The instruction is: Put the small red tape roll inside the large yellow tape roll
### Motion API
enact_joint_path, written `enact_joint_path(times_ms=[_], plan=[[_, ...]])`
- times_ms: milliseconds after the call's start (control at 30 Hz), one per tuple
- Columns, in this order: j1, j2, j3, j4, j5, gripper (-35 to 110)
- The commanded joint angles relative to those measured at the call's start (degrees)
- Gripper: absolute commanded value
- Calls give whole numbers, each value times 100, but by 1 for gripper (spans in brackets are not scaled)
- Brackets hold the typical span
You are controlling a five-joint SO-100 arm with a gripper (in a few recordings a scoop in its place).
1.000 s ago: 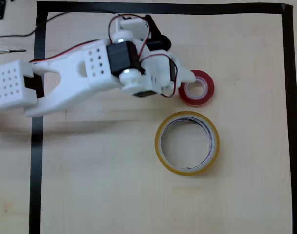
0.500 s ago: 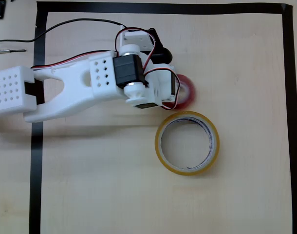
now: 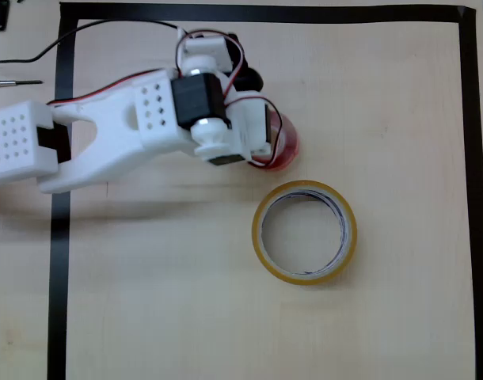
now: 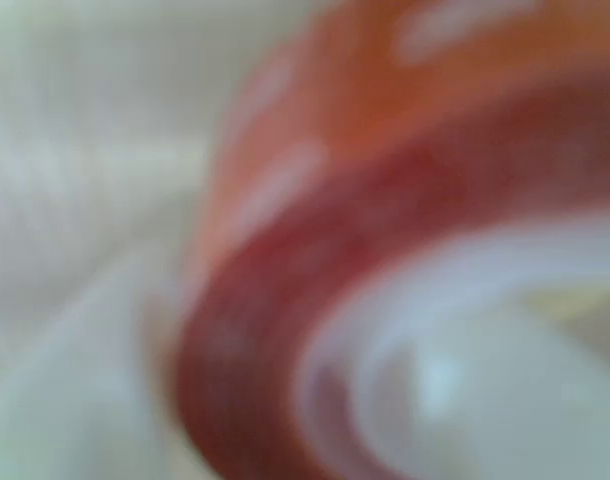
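**Red roll dragged left, now tucked under the wrist**

Shifted left compared with a second ago: small red tape roll (image 3: pixel 284 147) no longer sitting out in the open to the right of the arm, now mostly hidden beneath the white wrist housing, just a red crescent poking out in the overhead view. Large yellow tape roll (image 3: pixel 305 232) same spot as before, lying flat, hole up, below and slightly right of the red one, near but not touching.

Gripper (image 3: pixel 273 142) buried over the red roll, fingers not visible from above (wrist view no help, just a blurry smear of red rim and white core right up against the lens (image 4: pixel 285 330)). Looks a lot like a hold on the roll, possibly tilted, but honestly can't tell whether the jaws are clamped or just pushing it.

Handling guess: light, stiff ring, glossy so probably slippery on the outside. Best bite likely across the wall, one finger in the core and one outside, rather than squeezing the full diameter. Nothing fragile, worst case a roll-away on the wooden table (image 3: pixel 186 317)
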Motion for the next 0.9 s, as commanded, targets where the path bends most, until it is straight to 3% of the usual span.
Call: enact_joint_path(times_ms=[0, 533, 867], plan=[[-79, 1740, -580, -18, 0, 0], [896, 1925, -26, -1310, -457, 0], [1195, 1292, -70, -1204, -413, 0]])
